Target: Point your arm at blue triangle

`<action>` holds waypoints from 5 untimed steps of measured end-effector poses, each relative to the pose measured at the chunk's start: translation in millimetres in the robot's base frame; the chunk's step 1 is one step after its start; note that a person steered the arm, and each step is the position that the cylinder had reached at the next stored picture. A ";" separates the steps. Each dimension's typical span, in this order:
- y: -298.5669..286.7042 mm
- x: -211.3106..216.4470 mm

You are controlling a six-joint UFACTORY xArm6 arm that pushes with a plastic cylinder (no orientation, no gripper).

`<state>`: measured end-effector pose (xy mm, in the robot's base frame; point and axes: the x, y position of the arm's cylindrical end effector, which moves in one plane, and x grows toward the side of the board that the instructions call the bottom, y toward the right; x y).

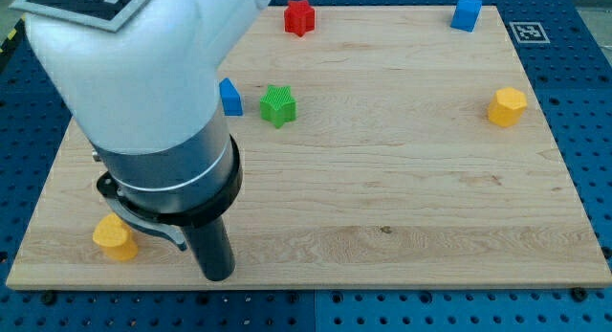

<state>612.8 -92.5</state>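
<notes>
Approaching step. My tip (218,273) near table (402,198) bottom edge, right of yellow block (114,237); end effector bare rod, grasping nothing. Blue triangle (230,98) well above, half hidden, left of green star (278,105). Next: slide upward.

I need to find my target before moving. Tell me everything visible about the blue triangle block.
The blue triangle is a small, solid blue block of matte plastic look, lying flat on the wooden board in the view's upper left. Its left part is hidden behind my arm's housing, so the full outline cannot be seen. The green star-shaped block sits just to its right, apart. My tip is visible.
</notes>
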 end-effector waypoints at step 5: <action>0.0 -53.4</action>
<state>559.4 -92.6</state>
